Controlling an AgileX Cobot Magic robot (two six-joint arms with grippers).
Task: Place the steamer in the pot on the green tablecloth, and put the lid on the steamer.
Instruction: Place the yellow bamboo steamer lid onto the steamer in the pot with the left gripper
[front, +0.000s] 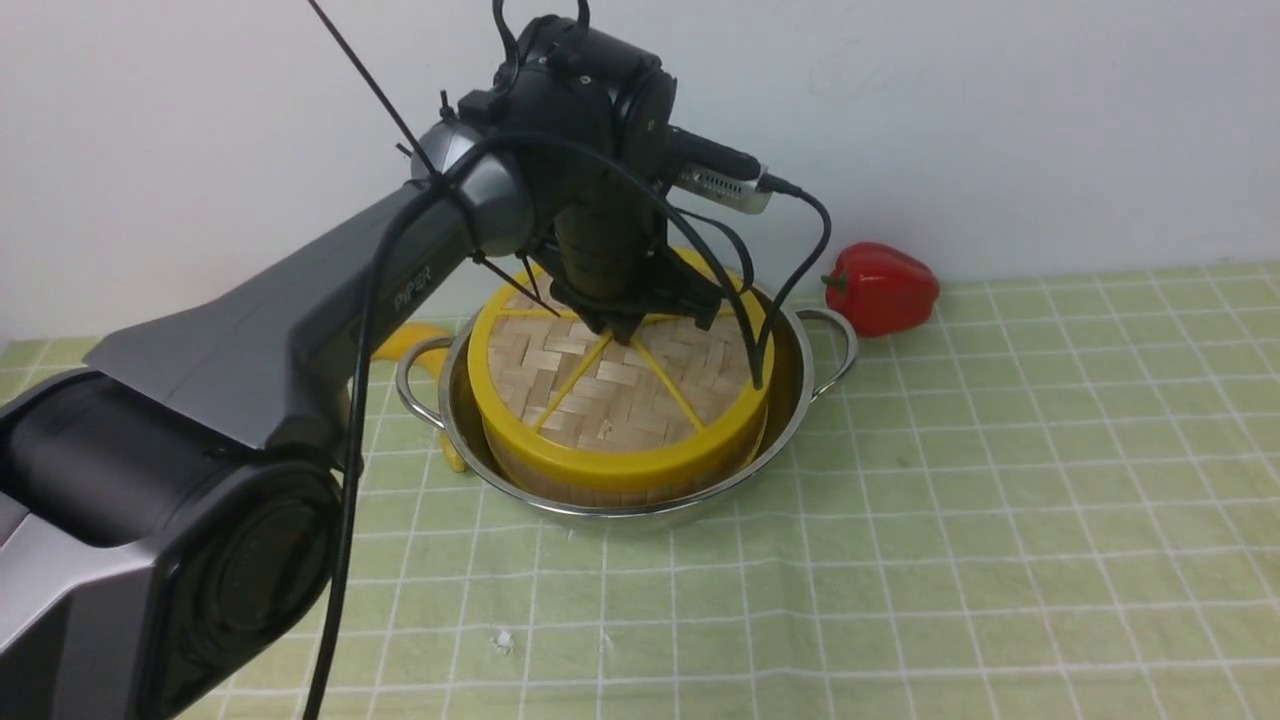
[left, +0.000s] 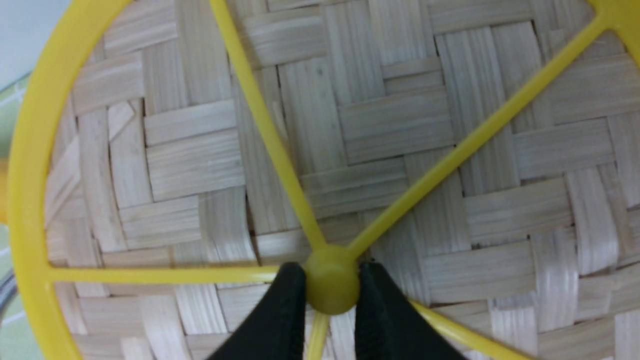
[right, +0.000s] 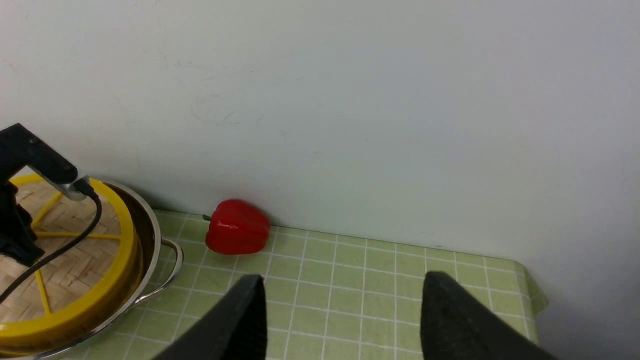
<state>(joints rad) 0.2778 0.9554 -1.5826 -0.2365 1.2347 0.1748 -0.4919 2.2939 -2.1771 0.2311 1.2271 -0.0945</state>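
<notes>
Mostly hidden in front view: far side of lid (front: 610, 390), behind left arm (front: 350, 290) and cables. Also part-covered by that arm: yellow object (front: 410, 340) just beside pot's left handle. Steamer (front: 620, 495) visible only as a strip of side wall under lid; contents out of sight. Right arm out of front view.

Steamer inside pot (front: 803, 370), lid on top. Gap between steamer and pot wall visible on right side. Red pepper (front: 880, 290) near right handle, close to wall (front: 1000, 120). Wide open stretch of green tablecloth (front: 1000, 500) right of pot, more in front.

Left gripper (left: 332, 277) right over middle of lid, pinching yellow hub (left: 332, 287) between fingertips. Right gripper (right: 345, 305) spread wide, holding nothing, well apart from lid.
</notes>
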